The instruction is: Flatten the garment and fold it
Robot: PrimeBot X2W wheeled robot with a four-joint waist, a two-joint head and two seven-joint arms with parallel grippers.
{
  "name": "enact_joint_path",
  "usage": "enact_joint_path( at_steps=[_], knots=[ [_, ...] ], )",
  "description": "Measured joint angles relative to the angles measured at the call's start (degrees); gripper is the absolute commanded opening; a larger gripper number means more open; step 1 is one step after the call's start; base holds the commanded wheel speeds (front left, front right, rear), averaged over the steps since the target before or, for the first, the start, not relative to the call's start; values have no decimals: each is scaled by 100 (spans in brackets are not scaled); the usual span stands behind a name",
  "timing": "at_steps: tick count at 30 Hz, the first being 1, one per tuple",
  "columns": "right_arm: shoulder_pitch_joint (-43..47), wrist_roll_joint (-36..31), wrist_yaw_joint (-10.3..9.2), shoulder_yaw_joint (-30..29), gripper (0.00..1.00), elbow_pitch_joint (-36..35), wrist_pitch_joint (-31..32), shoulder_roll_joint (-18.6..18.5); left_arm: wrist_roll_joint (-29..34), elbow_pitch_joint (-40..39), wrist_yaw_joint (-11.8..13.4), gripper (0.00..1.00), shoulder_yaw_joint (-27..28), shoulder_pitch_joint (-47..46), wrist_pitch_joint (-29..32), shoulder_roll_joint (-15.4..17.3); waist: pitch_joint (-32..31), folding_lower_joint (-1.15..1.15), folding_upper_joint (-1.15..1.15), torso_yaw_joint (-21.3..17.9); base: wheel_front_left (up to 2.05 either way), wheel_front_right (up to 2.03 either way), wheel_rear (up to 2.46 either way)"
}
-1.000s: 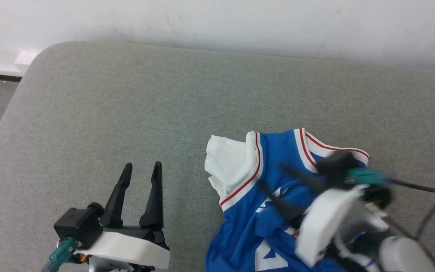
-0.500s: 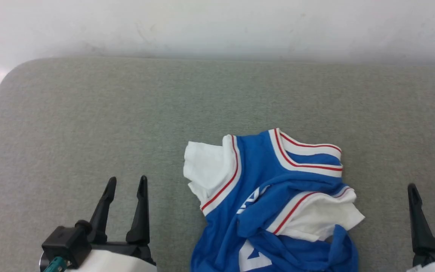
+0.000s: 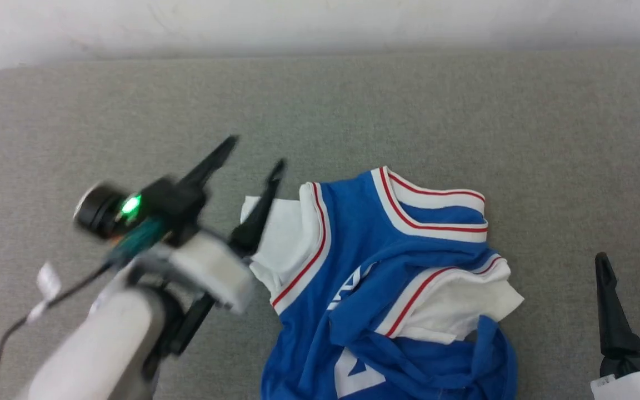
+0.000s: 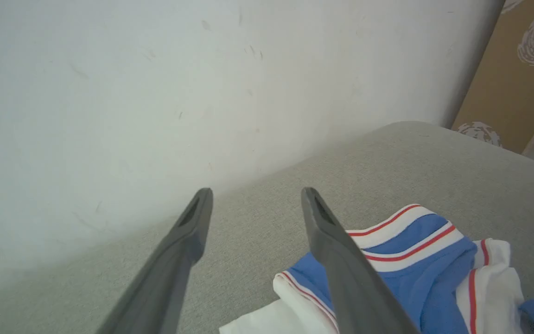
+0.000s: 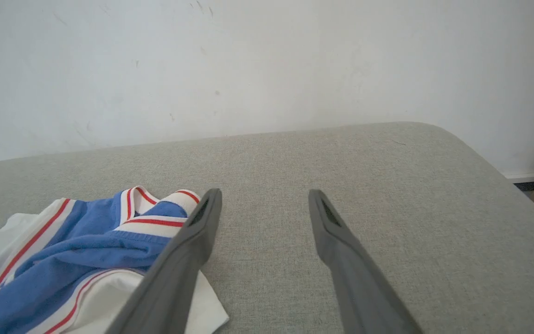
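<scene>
The garment point(image 3: 375, 266), a royal-blue jersey T-shirt with white sleeves and red-striped trim, lies crumpled on the grey cushion point(image 3: 353, 111). Its collar points away from me and one white sleeve is folded over the chest lettering. My left gripper point(image 3: 256, 153) is open and raised, its fingers pointing up and right over the shirt's left white sleeve point(image 4: 290, 320), holding nothing. My right gripper point(image 3: 628, 264) stands open at the lower right, apart from the shirt point(image 5: 63, 250) and empty. The shirt's lower part runs off the bottom of the head view.
A white wall point(image 3: 320, 22) runs along the cushion's far edge. A brown panel point(image 4: 517, 69) stands beyond the cushion's right end. Bare cushion lies beyond and on both sides of the shirt.
My left arm has swung up and right, from the lower left to the shirt's left sleeve. The right gripper drew back off the shirt a second ago and now rests low right. The camera shifted.
</scene>
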Motion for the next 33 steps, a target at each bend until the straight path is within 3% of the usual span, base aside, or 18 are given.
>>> enact_joint_path(
  at_steps=[8, 18, 19, 20, 24, 28, 33],
  knots=[
    [-132, -36, 0, 135, 100, -8, 64, 1, -124, 1443, -806, 100, -804, -1337, 1428, -466, 403, 1, 0, -158, 0, 0, 0],
    [-349, -104, 0, 236, 100, -68, 159, 1, -211, 2814, -1027, 98, -1232, -1806, 2452, -498, 847, -2, 0, -438, 0, 0, 0],
    [-353, -103, 0, 229, 100, -69, 159, 0, -244, 2832, -1066, 83, -1233, -1856, 2485, -504, 881, -2, 0, -463, 0, 0, 0],
    [-353, -103, 0, 218, 100, -67, 159, 0, -302, 2833, -1085, 0, -1217, -1889, 2481, -525, 912, -2, 0, -485, 0, 0, 0],
    [-353, -103, 0, 143, 100, -38, 163, -3, -470, 2844, -1040, 0, -1096, -1906, 2292, -720, 947, -1, 0, -488, 0, 0, 0],
    [-369, -102, 0, 148, 100, 21, 201, 0, -799, 2718, -646, 0, -553, -1759, 1934, -686, 836, 0, 0, -430, 0, 0, 0],
    [-375, -85, 0, 115, 100, 108, 216, 0, -1241, 2094, 5, 0, 452, -1061, 1495, -137, 586, -1, 0, -289, 0, 0, 0]
  ],
)
